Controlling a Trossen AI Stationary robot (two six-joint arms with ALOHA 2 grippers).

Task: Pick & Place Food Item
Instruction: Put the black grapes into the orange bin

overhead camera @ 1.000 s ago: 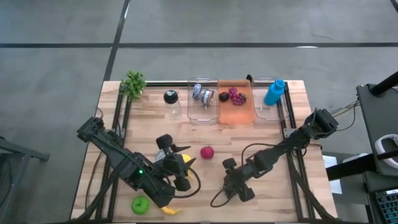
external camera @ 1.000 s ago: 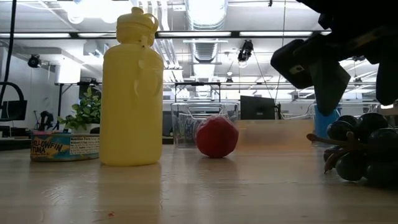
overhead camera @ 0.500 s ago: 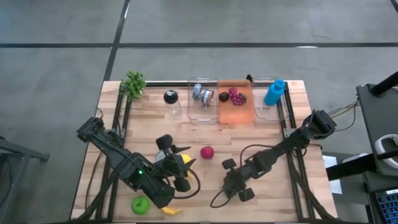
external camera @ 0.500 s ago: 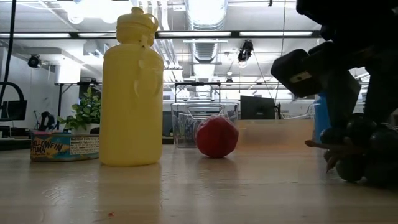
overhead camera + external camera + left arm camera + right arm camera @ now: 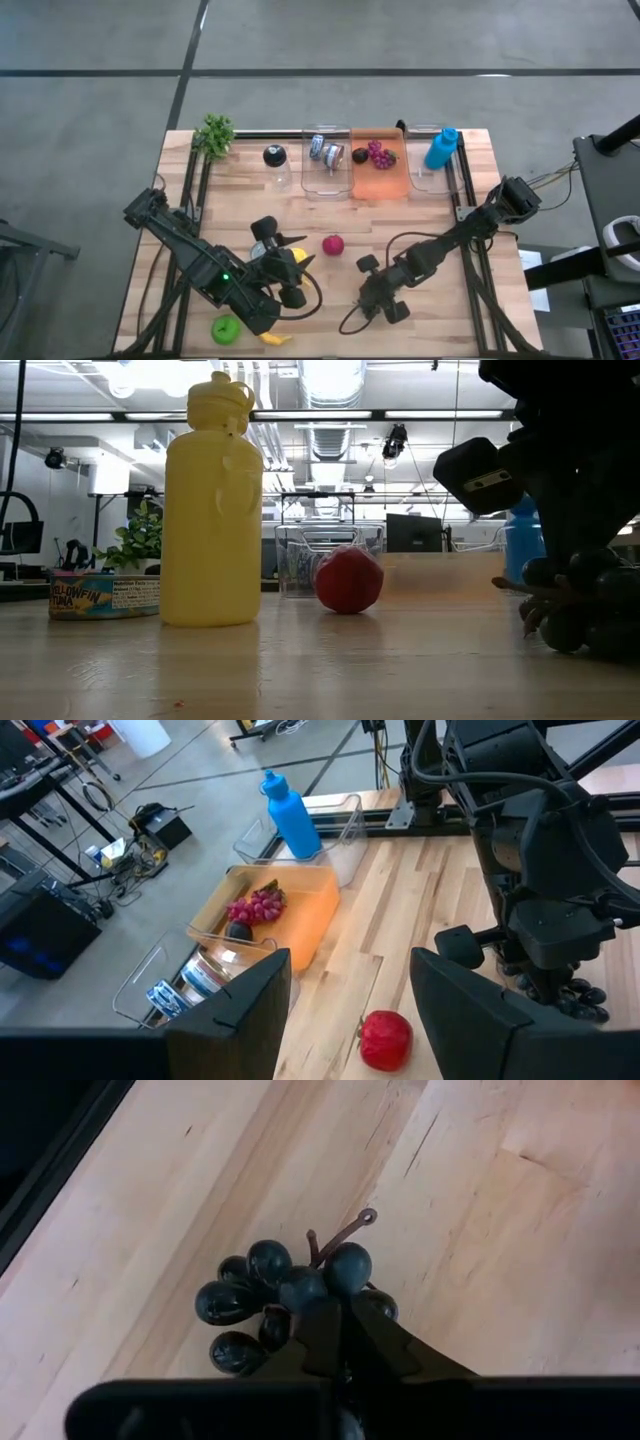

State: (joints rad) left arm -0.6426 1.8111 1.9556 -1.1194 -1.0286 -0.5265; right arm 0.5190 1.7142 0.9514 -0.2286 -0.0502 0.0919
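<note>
A bunch of dark grapes (image 5: 262, 1302) lies on the wooden table near its front, right of the middle. My right gripper (image 5: 333, 1320) points down into the bunch and is shut; in the low view the grapes (image 5: 585, 625) sit under that gripper (image 5: 575, 560). A red fruit (image 5: 332, 245) rests on the table between the two arms. My left gripper (image 5: 350, 1020) is open with nothing between its fingers and looks past the red fruit (image 5: 385, 1040) toward the bins. My left arm (image 5: 215, 275) lies over the near left of the table. My right gripper comes at the grape bunch from above, pointing down, with its shut fingertips (image 5: 322, 1318) pushed in among the top grapes (image 5: 305, 1290) beside the stem (image 5: 335, 1240). The fingers hide what they pinch. The bunch rests on the table.
A yellow bottle (image 5: 212, 510) stands near my left gripper, a tuna can (image 5: 105, 595) beside it. At the far edge are a clear bin (image 5: 327, 160), an orange bin (image 5: 385, 178) with purple grapes, and a blue bottle (image 5: 441, 148). A green apple (image 5: 226, 329) and a banana (image 5: 272, 338) lie at the near left.
My right gripper has come down onto the dark grape bunch, its fingers passing among the top grapes, and has shut there. The bunch stays on the table.
</note>
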